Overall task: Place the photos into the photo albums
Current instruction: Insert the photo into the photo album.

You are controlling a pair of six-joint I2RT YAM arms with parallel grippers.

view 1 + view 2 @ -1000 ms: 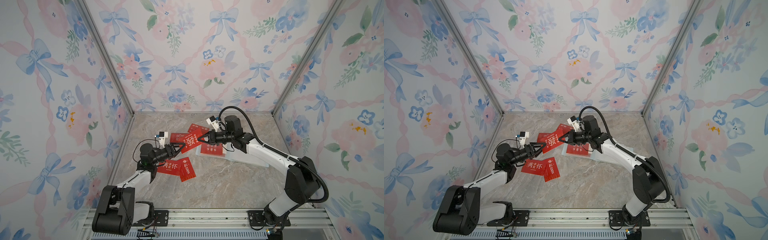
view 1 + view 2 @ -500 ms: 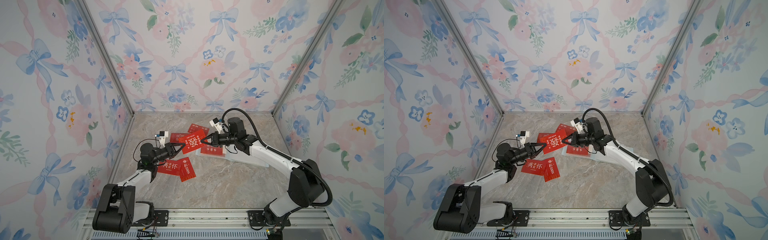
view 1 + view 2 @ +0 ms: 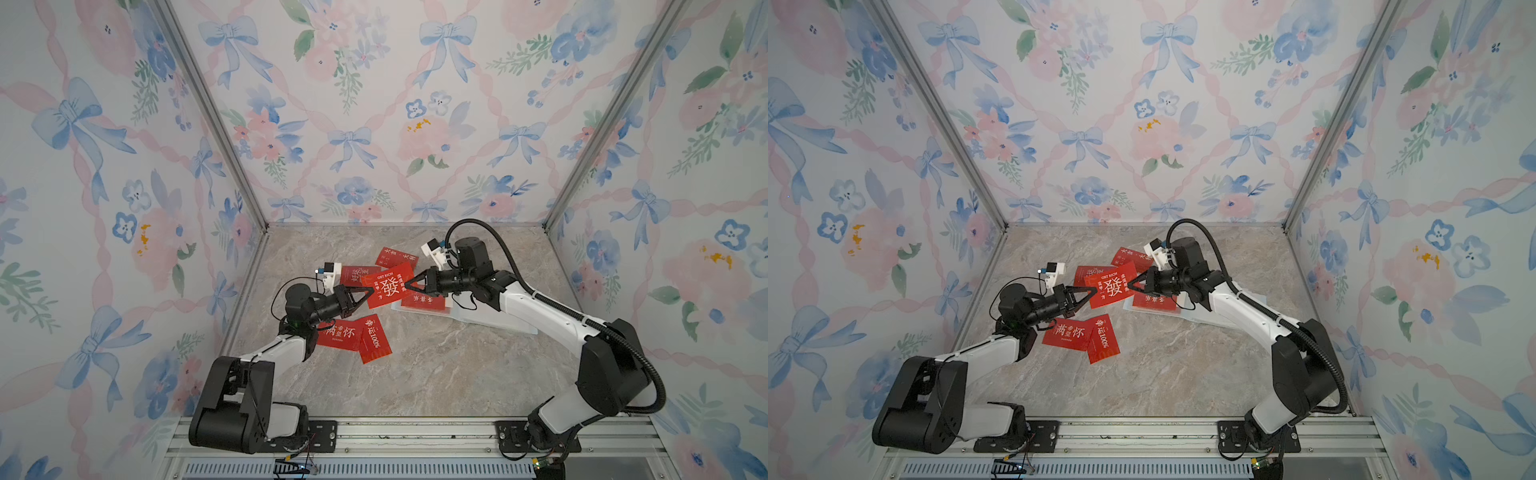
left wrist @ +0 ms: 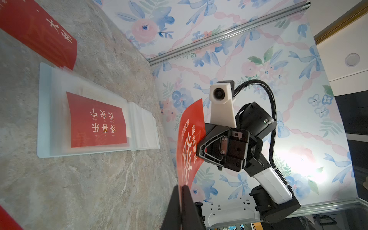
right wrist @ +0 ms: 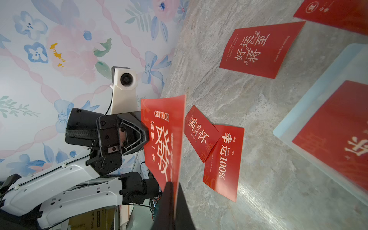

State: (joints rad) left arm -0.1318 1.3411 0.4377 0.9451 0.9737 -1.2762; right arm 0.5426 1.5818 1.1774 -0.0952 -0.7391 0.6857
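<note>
One red card (image 3: pixel 388 289) pinched at its ends by left gripper (image 3: pixel 368 293) and right gripper (image 3: pixel 406 286).
Long axis nine-to-three; photo album (image 3: pixel 473 316) at four o'clock, nearer the right arm (image 3: pixel 540 311).

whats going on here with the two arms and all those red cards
Both arms hold one GET RICH card in the air between them. The left gripper is shut on one edge and the right gripper on the opposite edge, which looks like a handover or regrip. The photo album lies open on the table, and a sleeved card appears to be already inside. Four loose red cards are not yet filed.
</note>
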